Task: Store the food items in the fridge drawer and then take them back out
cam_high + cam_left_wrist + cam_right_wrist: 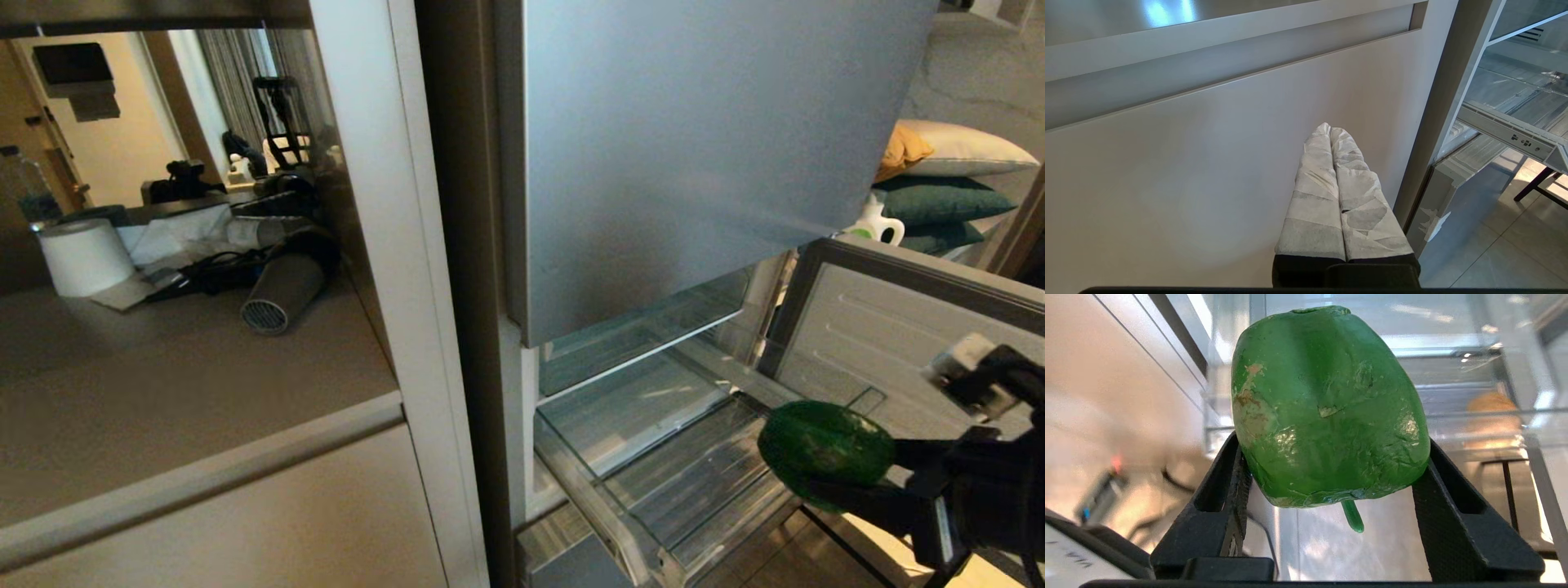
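1. A glossy, lumpy green bell pepper (pixel 1327 408) was gripped between the two black fingers (pixel 1224 506) of the right gripper (pixel 824 469), which stood fairly wide and were pressed against the pepper's sides.
2. In the head view, the pepper (pixel 824 445) was held in the air at the right end of the pulled-out, clear plastic fridge drawer with a ribbed bottom (pixel 694 482).
3. A blurred, rounded tan lump (pixel 1492 404) was visible through clear plastic beyond the pepper; its exact place could not be told.
4. The left gripper (pixel 1330 130), its white-wrapped fingers (pixel 1314 196) pressed together and holding nothing, was parked before a beige cabinet panel (pixel 1188 171).
5. The silver-grey upper fridge door (pixel 694 147) was seen above the drawer.
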Robot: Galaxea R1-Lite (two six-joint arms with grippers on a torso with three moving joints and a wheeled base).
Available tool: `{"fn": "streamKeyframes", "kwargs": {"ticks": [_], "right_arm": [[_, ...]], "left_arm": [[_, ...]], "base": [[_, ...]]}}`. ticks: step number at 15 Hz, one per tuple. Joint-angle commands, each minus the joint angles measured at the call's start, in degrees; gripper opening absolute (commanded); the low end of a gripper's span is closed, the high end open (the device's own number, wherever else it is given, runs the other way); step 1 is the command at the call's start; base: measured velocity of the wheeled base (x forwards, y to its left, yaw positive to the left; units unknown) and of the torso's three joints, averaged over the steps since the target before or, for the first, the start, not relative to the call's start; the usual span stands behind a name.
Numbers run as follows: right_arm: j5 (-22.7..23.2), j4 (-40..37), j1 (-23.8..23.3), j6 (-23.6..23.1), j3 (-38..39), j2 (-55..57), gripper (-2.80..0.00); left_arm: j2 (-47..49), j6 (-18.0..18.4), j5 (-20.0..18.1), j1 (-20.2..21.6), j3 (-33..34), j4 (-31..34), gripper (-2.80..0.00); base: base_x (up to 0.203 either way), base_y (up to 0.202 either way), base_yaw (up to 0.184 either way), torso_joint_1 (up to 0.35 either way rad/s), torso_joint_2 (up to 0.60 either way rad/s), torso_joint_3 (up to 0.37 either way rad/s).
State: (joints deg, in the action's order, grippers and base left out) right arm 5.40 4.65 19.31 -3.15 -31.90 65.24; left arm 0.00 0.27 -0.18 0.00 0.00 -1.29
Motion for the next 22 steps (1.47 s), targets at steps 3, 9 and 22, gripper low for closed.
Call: {"fn": "streamKeyframes", "kwargs": {"ticks": [3,9,22], "right_arm": [[-0.12,0.01,-0.05,0.57,4.83,-11.16,-2.80],[-1.01,0.09,-0.41,0.61,9.21,-14.18,-2.80],[-0.72,0.18,0.11,-0.01,9.86,-14.46,-2.80]], "left_arm": [[0.09,0.00,0.01,0.00,0.62,-0.03,-2.80],[0.09,0.00,0.01,0.00,0.62,-0.03,-2.80],[0.09,0.00,0.01,0.00,0.62,-0.03,-2.80]], "base": [[0.000,0.000,0.000,0.000,0.00,0.000],[0.000,0.000,0.000,0.000,0.00,0.000],[0.000,-0.005,0.122,0.002,0.00,0.002]]}}
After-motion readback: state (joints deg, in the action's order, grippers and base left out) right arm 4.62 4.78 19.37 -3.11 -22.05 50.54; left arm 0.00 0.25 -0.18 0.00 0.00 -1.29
